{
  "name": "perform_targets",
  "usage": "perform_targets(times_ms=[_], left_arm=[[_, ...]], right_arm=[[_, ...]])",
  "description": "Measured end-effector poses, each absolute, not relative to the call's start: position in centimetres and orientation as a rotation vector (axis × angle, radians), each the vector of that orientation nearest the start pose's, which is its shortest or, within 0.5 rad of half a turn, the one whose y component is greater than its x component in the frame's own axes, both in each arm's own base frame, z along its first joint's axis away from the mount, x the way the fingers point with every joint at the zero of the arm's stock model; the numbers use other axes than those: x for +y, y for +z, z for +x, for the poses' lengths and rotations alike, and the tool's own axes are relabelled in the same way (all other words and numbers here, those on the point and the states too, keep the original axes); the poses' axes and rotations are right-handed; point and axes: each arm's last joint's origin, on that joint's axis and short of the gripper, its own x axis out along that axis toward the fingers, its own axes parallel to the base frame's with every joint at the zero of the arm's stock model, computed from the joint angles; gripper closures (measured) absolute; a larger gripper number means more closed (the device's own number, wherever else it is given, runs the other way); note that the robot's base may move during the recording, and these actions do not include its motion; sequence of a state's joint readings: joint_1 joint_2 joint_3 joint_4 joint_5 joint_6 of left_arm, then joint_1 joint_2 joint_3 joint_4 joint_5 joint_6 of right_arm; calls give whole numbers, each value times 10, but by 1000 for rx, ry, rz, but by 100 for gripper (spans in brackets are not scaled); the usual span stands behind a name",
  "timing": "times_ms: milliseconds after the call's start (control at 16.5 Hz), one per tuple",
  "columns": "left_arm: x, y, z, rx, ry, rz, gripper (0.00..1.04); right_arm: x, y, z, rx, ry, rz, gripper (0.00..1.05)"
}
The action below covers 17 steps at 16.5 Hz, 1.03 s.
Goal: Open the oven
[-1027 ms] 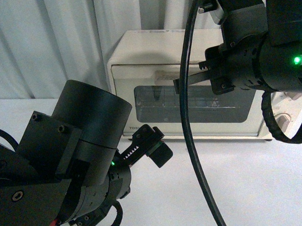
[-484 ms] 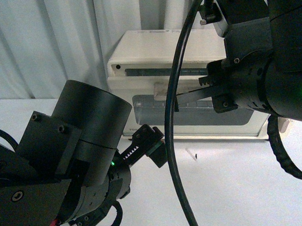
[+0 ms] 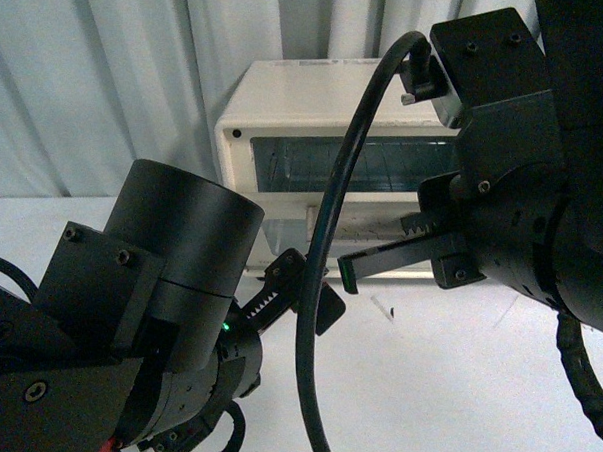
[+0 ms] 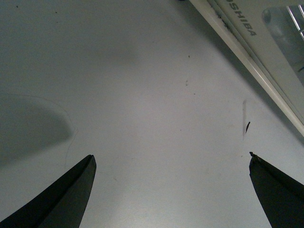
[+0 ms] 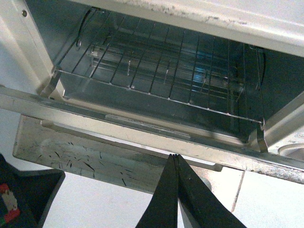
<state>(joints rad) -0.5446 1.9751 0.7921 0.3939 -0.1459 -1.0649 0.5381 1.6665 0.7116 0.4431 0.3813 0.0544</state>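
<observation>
Front view: oven (image 3: 306, 98) open (door (image 3: 382, 229) down)

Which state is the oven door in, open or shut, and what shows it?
Open. The oven door is swung down below the opening, leaving the wire rack inside fully exposed.

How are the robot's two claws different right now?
The left gripper is spread wide open; the right gripper is pressed shut. The left gripper faces the bare white table beside the oven; the right gripper is at the oven's lowered door. Both have dark pointed fingers.
</observation>
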Motion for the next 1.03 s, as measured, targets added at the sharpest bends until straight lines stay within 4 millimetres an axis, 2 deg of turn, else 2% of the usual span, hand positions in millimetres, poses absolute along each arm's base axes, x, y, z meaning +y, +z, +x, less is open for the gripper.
perform_targets(times_ms=[242,484,665,725,786,846,907,1027], left_arm=[[-172,73,293,855,58,-731,7],[-172,73,293,855,57,-732,7],[-172,73,293,854,58,-731,7],[-172,73,293,855,57,-731,7],[-172,73,293,854,58,-731,7],[-172,73,293,854,58,-731,7],[-172,73,293,854,58,-731,7],[-172,74,293,854,56,-732,7]], right_arm=[[148,146,254,471,120,-193,103],[133,164,221,389,91,-159,103],[100,173,180,317,47,-153,103],[70,177,158,283,-2,-155,103],[27,183,129,207,-60,-139,89],[8,191,121,94,-97,-108,75],[-2,198,123,42,-146,-118,66],[-14,194,126,99,-222,-147,47]])
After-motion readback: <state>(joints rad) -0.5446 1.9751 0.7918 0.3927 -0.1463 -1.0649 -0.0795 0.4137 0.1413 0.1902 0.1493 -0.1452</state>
